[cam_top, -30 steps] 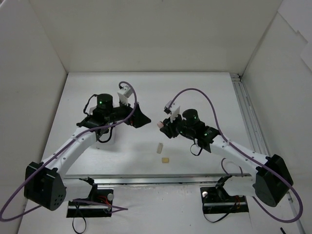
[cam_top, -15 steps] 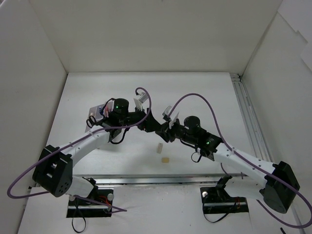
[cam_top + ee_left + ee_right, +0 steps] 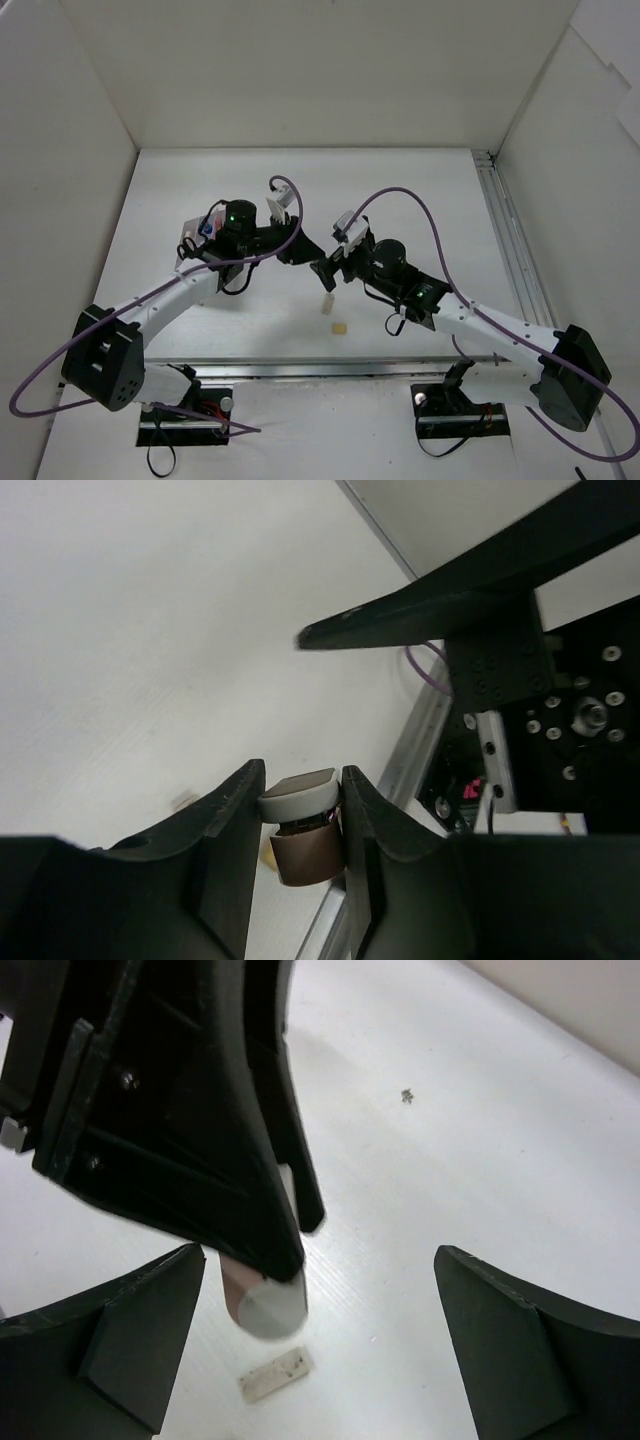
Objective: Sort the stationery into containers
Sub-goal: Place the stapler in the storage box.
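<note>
My left gripper (image 3: pixel 300 780) is shut on a small pink-and-white correction tape (image 3: pixel 298 798), held above the table. In the right wrist view the same correction tape (image 3: pixel 265 1300) pokes out below the left gripper (image 3: pixel 285 1245). My right gripper (image 3: pixel 320 1252) stands open around it, its fingers well apart and touching nothing. From above, the left gripper (image 3: pixel 308 252) and right gripper (image 3: pixel 325 272) meet tip to tip mid-table. Two beige erasers (image 3: pixel 326 303) (image 3: pixel 340 327) lie on the table below them. The white container (image 3: pixel 196 228) shows partly under the left arm.
An aluminium rail (image 3: pixel 505 250) runs along the table's right side, and another rail (image 3: pixel 300 368) along the near edge. White walls close the back and both sides. One eraser (image 3: pixel 275 1373) lies just under the right gripper.
The right gripper has opened and let go of the correction tape. The left gripper, open a second ago beside the right gripper, has moved slightly right and shut on the tape.
</note>
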Motion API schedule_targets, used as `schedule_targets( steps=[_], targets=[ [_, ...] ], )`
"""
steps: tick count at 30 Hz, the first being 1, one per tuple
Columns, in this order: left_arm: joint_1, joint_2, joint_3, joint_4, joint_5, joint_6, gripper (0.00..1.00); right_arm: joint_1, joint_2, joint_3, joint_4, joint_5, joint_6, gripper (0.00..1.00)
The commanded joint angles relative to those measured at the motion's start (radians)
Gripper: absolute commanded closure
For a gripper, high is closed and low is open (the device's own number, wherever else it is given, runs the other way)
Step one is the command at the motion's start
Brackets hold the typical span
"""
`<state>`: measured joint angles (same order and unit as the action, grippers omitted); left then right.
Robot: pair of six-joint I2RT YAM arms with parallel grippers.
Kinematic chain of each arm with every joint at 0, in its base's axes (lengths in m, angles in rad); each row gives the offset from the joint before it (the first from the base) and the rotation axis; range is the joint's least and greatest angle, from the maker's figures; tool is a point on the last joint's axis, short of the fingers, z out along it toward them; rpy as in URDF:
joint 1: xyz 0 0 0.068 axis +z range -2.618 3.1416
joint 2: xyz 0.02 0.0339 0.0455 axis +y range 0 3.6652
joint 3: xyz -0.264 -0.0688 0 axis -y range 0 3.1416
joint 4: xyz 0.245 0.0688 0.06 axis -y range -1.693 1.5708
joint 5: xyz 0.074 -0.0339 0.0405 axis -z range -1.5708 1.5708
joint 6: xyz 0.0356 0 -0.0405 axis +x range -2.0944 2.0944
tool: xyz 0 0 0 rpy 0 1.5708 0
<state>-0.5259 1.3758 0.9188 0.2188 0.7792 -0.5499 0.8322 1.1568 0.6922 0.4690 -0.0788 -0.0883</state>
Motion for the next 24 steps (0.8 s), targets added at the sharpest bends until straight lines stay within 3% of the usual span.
schedule_targets(
  steps=[1, 8, 13, 15, 18, 24],
  targets=[
    [0.107, -0.099, 0.049, -0.083, -0.047, 0.076, 1.00, -0.002, -0.019, 0.058, 0.134, 0.043, 0.013, 0.02],
    [0.537, -0.296, 0.086, -0.341, -0.366, 0.248, 1.00, -0.008, -0.088, 0.018, 0.005, 0.169, 0.032, 0.02],
    [0.711, -0.166, 0.173, -0.355, -0.348, 0.362, 1.00, -0.030, -0.072, 0.016, -0.082, 0.218, -0.011, 0.02],
    [0.779, -0.098, 0.205, -0.358, -0.232, 0.389, 1.00, -0.050, -0.060, 0.036, -0.127, 0.185, -0.011, 0.02],
    [0.802, 0.061, 0.273, -0.398, -0.143, 0.459, 1.00, -0.074, -0.048, 0.049, -0.162, 0.172, -0.031, 0.02],
    [0.802, 0.199, 0.371, -0.481, -0.187, 0.588, 1.00, -0.088, -0.039, 0.046, -0.208, 0.172, -0.044, 0.02]
  ],
)
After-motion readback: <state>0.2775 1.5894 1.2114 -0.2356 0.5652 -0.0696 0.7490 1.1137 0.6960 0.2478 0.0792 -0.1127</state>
